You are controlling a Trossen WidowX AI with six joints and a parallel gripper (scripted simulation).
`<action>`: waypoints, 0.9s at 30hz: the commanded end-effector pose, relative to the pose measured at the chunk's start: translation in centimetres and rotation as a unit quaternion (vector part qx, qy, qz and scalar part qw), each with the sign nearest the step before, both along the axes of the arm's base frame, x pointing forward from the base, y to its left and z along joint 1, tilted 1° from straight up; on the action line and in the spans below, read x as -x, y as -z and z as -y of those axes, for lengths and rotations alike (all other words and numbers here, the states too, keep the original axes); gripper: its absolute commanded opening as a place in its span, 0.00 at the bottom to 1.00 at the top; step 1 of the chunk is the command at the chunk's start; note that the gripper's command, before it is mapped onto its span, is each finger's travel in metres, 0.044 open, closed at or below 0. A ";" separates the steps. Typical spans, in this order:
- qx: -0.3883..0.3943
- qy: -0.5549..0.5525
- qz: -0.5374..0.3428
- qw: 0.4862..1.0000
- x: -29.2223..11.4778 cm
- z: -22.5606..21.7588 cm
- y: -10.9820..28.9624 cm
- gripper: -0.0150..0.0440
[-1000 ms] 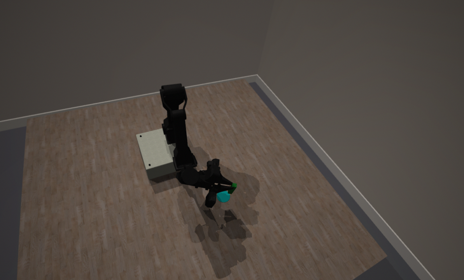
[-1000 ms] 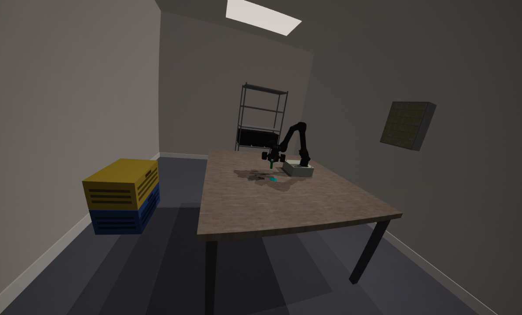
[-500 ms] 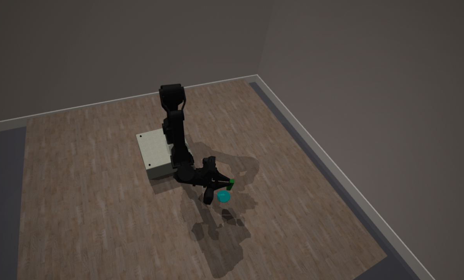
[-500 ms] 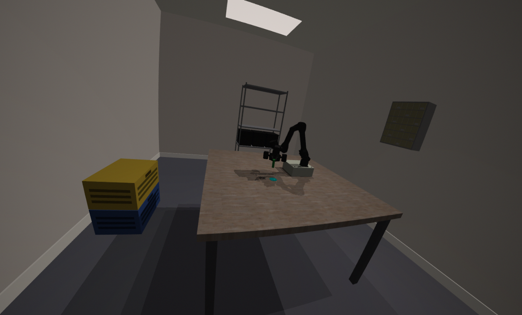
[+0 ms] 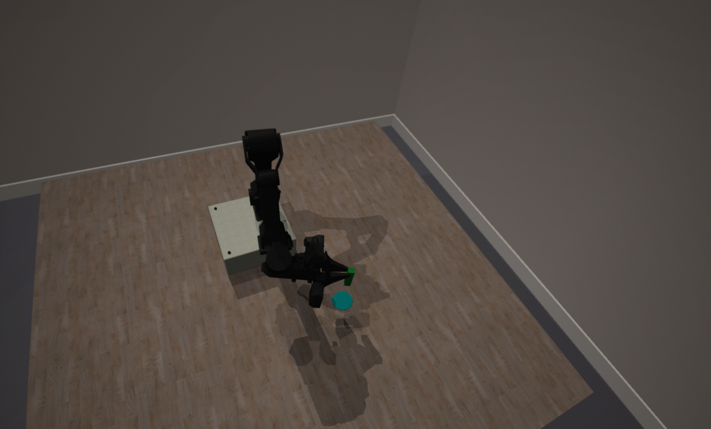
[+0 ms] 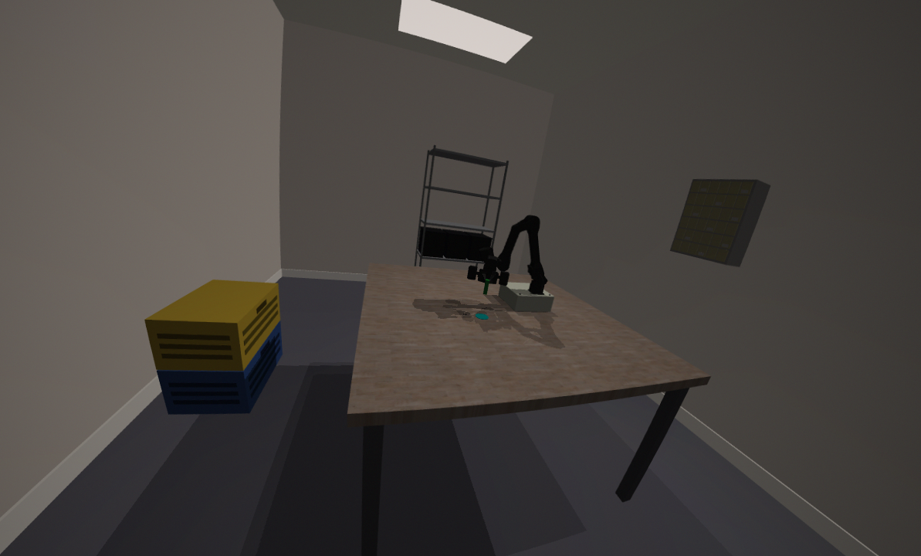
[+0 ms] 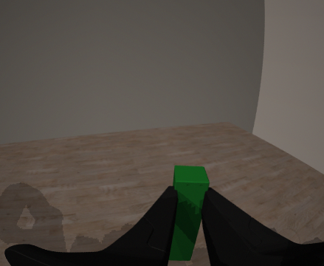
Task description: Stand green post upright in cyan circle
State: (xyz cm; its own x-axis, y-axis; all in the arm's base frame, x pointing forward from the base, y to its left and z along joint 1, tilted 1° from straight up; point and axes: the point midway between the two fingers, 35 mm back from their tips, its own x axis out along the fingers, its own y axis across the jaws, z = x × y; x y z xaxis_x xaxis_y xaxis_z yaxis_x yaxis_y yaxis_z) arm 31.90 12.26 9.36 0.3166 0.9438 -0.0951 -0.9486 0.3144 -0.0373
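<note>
The gripper [image 5: 348, 271] [image 6: 486, 278] [image 7: 188, 194] is clasping the raised, roughly upright green post [image 5: 350, 276] [image 6: 486, 286] [image 7: 190, 207] near its top, probably stiff, light and tippy.

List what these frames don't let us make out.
- Post's side faces at the grip: behind the jaws, wrist.
- Circle: out of frame or covered, wrist.
- Jaw contact with post: too small, exterior.
- Shelf bins' contents: too dark and far, exterior.
</note>
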 end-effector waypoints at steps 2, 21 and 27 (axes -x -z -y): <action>-0.006 -0.007 0.005 1.000 0.6 0.2 -0.1 0.29; -0.006 -0.006 0.005 1.000 0.6 0.2 0.3 0.29; -0.004 -0.003 0.006 1.000 0.2 0.3 1.9 0.29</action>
State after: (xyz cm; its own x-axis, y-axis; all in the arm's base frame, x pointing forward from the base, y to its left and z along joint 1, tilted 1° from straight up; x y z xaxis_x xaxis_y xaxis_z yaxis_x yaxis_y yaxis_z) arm 31.55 12.03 8.35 0.3083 0.9478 -0.0814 -0.9510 0.3048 -0.0519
